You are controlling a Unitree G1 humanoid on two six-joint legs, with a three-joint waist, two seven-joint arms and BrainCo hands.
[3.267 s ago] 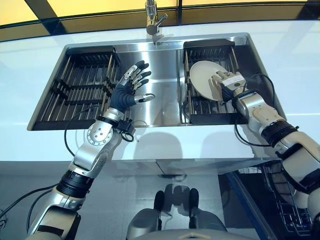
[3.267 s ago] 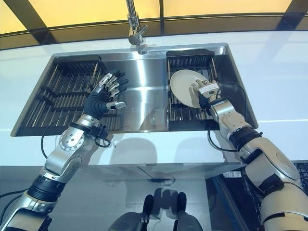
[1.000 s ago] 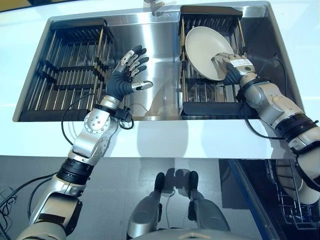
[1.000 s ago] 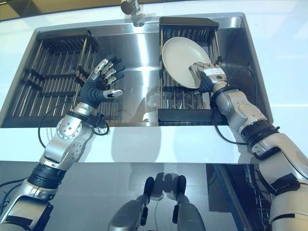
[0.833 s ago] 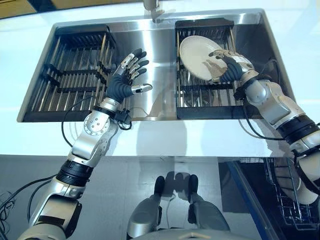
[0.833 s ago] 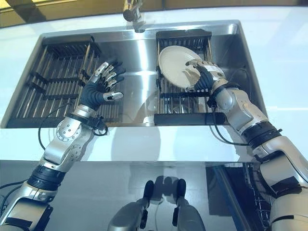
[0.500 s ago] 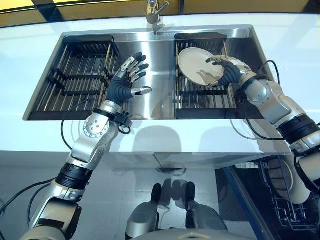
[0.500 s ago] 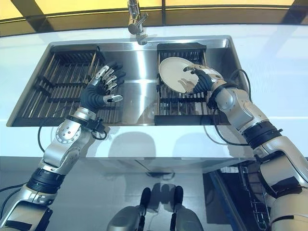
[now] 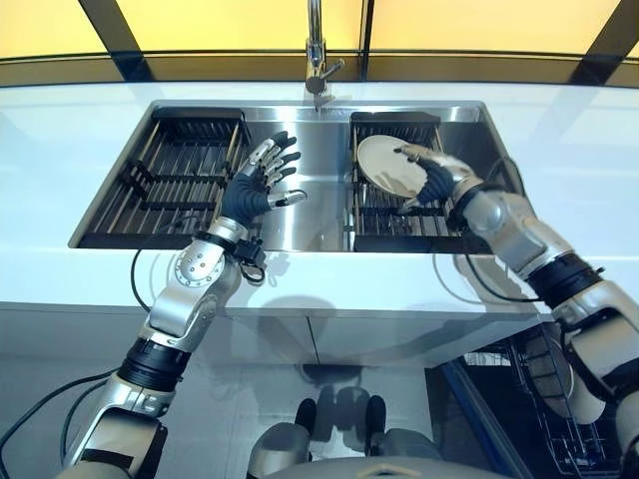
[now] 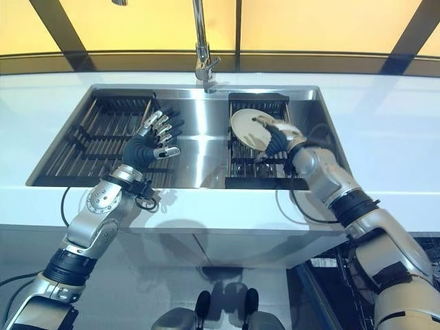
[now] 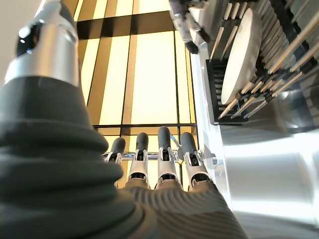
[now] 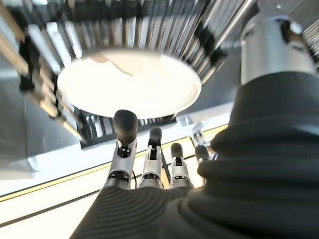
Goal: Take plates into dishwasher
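A: What has changed for us in this last second?

B: Our right robot hand (image 9: 436, 178) was open at the right edge of the plate (image 9: 387, 165). Now its fingers are straight and apart, lying over the front of the plate, and the thumb is apart from them too. So we are not holding it.

A: And where is the plate now?

B: It stands tilted in the right rack (image 9: 377, 208), inside the sink (image 9: 318, 210), on the far right part. It has not left the rack.

A: Our left robot hand (image 9: 255, 190)?

B: It hovers over the middle of the sink with fingers spread, as before, and holds nothing. The left rack (image 9: 170, 180) beside it has no plate.

A: What does this mean for the task?

B: We judge that the grasp must still be made. The dishwasher basket (image 9: 544, 384) waits below the desk (image 9: 60, 130), on the near right, so the carry is not yet begun.
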